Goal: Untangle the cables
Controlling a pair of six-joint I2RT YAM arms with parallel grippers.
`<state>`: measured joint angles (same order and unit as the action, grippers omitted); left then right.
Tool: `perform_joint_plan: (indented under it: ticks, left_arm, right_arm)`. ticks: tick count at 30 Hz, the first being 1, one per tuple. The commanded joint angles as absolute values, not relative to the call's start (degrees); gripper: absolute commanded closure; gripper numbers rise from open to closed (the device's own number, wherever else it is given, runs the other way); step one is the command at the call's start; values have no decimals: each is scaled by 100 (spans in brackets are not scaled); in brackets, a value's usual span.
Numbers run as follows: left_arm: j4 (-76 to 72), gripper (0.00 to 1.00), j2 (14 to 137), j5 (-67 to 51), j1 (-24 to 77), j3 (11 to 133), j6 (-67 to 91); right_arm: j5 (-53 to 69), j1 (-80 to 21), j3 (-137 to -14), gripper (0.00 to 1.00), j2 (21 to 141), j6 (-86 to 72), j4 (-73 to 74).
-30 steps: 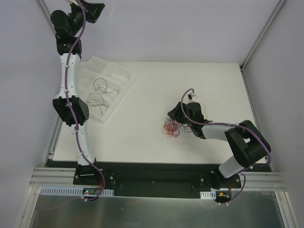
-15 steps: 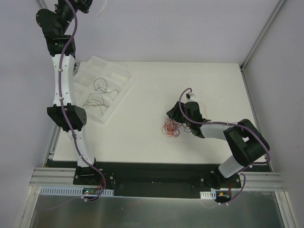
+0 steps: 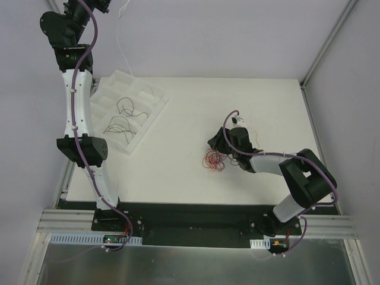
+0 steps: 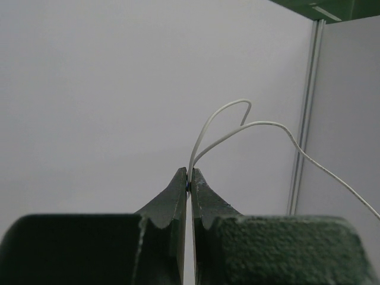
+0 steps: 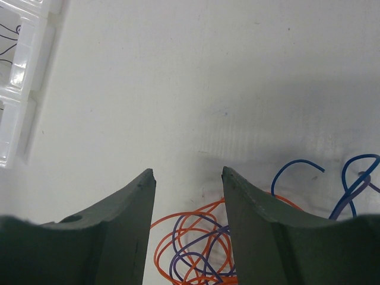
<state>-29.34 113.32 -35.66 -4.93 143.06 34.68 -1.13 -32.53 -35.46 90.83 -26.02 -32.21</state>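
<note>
Left wrist view: L gripper [image 4: 189,178] fingers pressed tight together, pinching a thin white wire [image 4: 237,127] right at the tips. Wire arcs up from the pinch in two strands, one trailing off down to the right.

Top view: L gripper [image 3: 102,5] is high up behind the tray [image 3: 148,126], off the table [image 3: 178,119], w/ the white wire [image 3: 123,10] dangling toward the tray's back edge. Tray compartments hold a few black wires [image 3: 123,108] in loose curls. Main tangle [image 3: 214,160] of red/orange loops lies on the table well right of the tray. R gripper [image 3: 214,142] is low over the table, also right of the tray, just beside the tangle.

Right wrist view: R gripper [image 5: 188,172] fingers spread apart, nothing gripped btwn them, only table and wire loops seen in the gap. Orange + purple loops [image 5: 196,243] lie near the tips; can't tell if touching. Blue wires [image 5: 350,184] curl on the side away from the tray, whose corner shows at upper left.
</note>
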Motion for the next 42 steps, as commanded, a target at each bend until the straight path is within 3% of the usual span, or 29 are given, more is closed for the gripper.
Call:
perform_joint_plan:
  ticks: [1,24,42]
  left_arm:
    - [-2839,100,11820,-3489,-501,14440,3366]
    - [-2664,100,12524,-3718,-624,14272,3516]
    - [-2944,100,12208,-3727,-633,14361,3788]
  right_arm:
    - [-185,-3287,-3762,48,9123,-2505,-3261]
    - [-176,-3287,-3832,48,9202,-2505,-3234]
    - [-184,-3287,-3832,48,9229,-2531,-3234]
